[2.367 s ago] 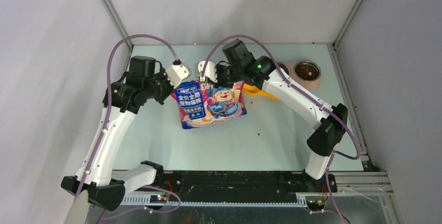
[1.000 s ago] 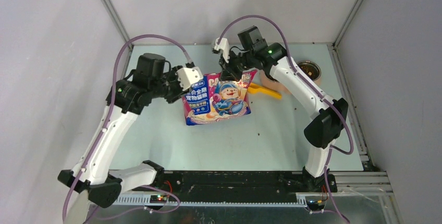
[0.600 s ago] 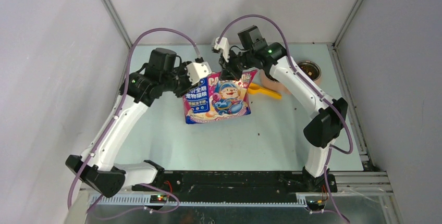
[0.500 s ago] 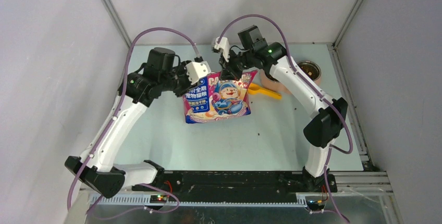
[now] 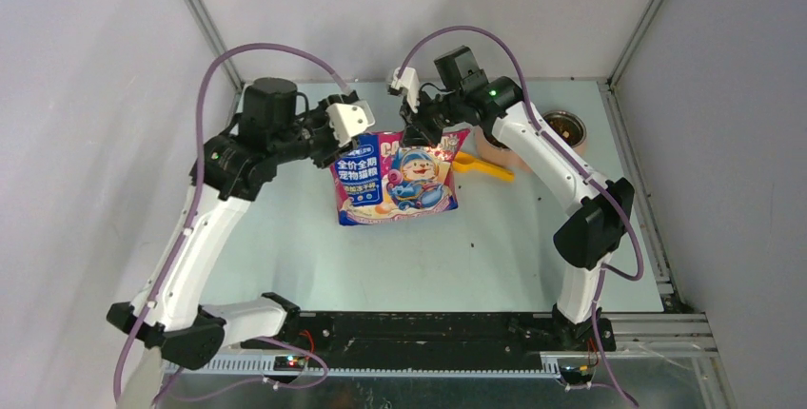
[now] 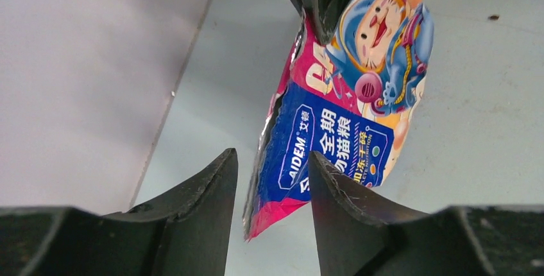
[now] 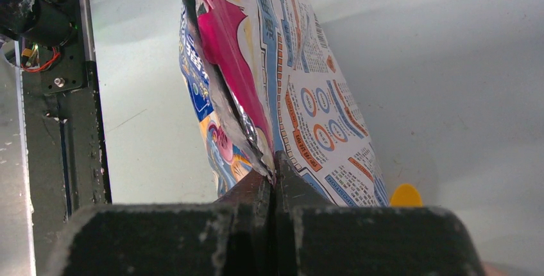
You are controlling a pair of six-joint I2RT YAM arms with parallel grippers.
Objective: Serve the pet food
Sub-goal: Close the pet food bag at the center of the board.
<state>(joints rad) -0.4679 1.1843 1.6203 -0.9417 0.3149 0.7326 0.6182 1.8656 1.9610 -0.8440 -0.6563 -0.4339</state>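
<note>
The pink-and-blue cartoon bag (image 5: pixel 395 181) hangs upright in mid-table, and my right gripper (image 5: pixel 416 139) is shut on its top edge. In the right wrist view that gripper (image 7: pixel 274 162) pinches the torn foil rim of the bag (image 7: pixel 289 83). My left gripper (image 5: pixel 350 146) stands open just off the bag's upper left corner. In the left wrist view that gripper (image 6: pixel 271 154) has the corner of the bag (image 6: pixel 346 96) between its spread fingers, with a gap at the left finger. Dark brown pet food (image 5: pixel 561 127) lies in a metal bowl at the back right.
A yellow scoop (image 5: pixel 487 167) lies on the table right of the bag, and its tip (image 7: pixel 405 195) shows in the right wrist view. A second bowl (image 5: pixel 487 146) is mostly hidden behind the right arm. Stray pellets (image 5: pixel 473 222) dot the table. Walls close in left and back.
My left gripper has drawn back up and to the left from the bag's corner. The right gripper lifted the bag upright earlier and has held still since.
</note>
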